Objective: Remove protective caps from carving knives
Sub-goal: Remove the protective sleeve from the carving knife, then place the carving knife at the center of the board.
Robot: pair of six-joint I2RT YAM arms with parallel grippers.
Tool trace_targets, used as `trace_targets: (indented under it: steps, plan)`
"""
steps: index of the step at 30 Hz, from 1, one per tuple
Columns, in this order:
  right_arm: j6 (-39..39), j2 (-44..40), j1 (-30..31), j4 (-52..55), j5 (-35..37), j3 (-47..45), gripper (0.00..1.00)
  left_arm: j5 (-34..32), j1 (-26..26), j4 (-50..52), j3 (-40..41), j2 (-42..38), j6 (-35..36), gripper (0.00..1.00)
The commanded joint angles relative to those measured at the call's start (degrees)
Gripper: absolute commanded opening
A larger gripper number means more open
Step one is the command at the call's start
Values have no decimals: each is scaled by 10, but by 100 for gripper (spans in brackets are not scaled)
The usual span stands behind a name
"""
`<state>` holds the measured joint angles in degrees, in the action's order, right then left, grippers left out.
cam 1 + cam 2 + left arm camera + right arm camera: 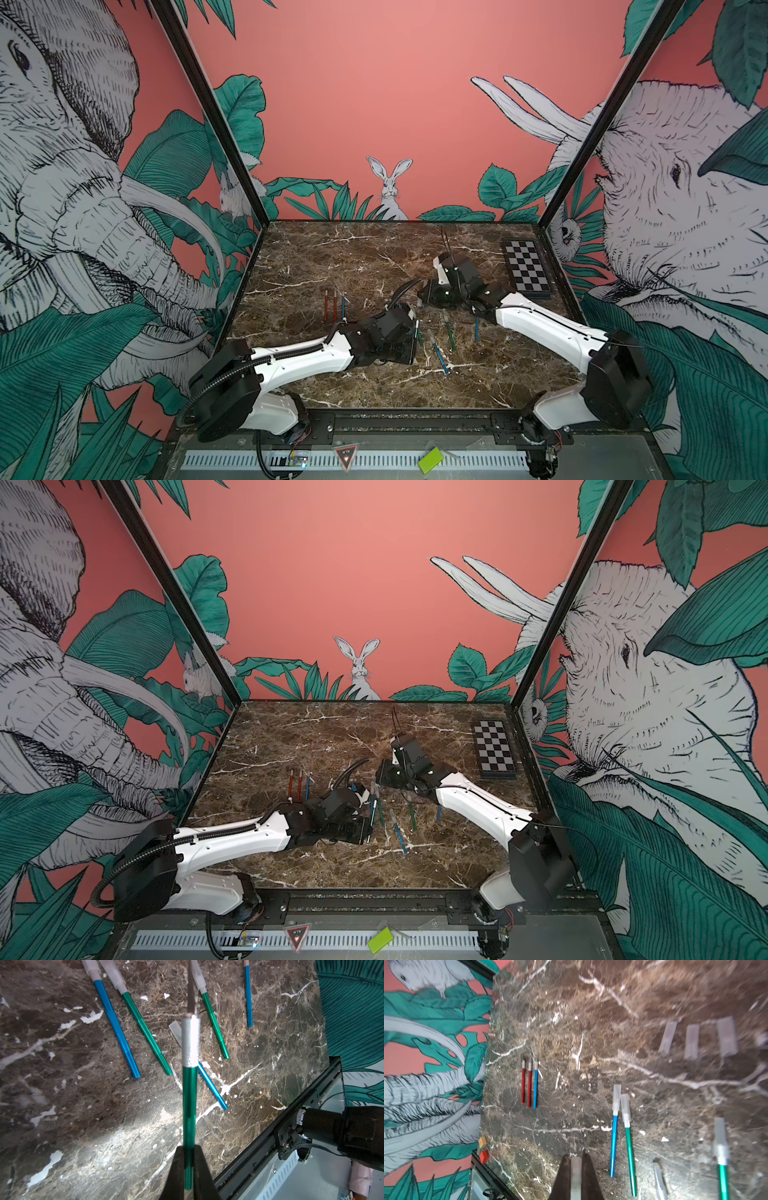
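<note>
The left gripper (pixel 189 1153) is clamped on the lower handle of a green knife (pixel 189 1093), whose bare blade (pixel 190 991) is pointed away from the wrist, above the table (pixel 83 1126). The right gripper (pixel 575 1157) is closed on a clear cap (pixel 576 1178), which is held apart from that knife. The pull is therefore judged complete, and setting both things down is taken to be the step in hand. The cap would best be carried to the three loose caps (pixel 691 1041) laid side by side on the table. It should be lowered flat beside the end one before the jaws are opened, since so light a sleeve may cling to a pad or skid if dropped. The green knife would best be laid parallel beside the bare knives (pixel 529 1082), two red and one blue, with the blade kept turned from the other arm while it is carried. Capped knives (pixel 116 1028) are scattered close beneath both grippers and should not be brushed, lest the next grasp be spoiled. Roughly half of the work is judged to remain.
</note>
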<state>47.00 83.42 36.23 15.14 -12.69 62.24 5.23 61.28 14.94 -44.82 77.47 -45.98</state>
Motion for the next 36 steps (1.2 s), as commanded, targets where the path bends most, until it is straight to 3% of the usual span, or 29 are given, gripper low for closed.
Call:
trace_targets:
  steps: [1,6,11,24,36]
  plan:
    - [-49,-32,-41,55,3,25,0,-50,1,58,-17,-21,11,0]
    - [-107,-96,-75,135,27,33,0,-87,-27,124,-47,-27,24,0]
    - [-168,-160,-78,224,64,27,0,-103,-103,184,-71,-19,40,0]
    - [-208,-301,-78,334,82,-56,0,-164,-236,322,-188,114,108,0]
    - [-218,-341,-78,364,94,-85,0,-198,-280,347,-269,226,155,0]
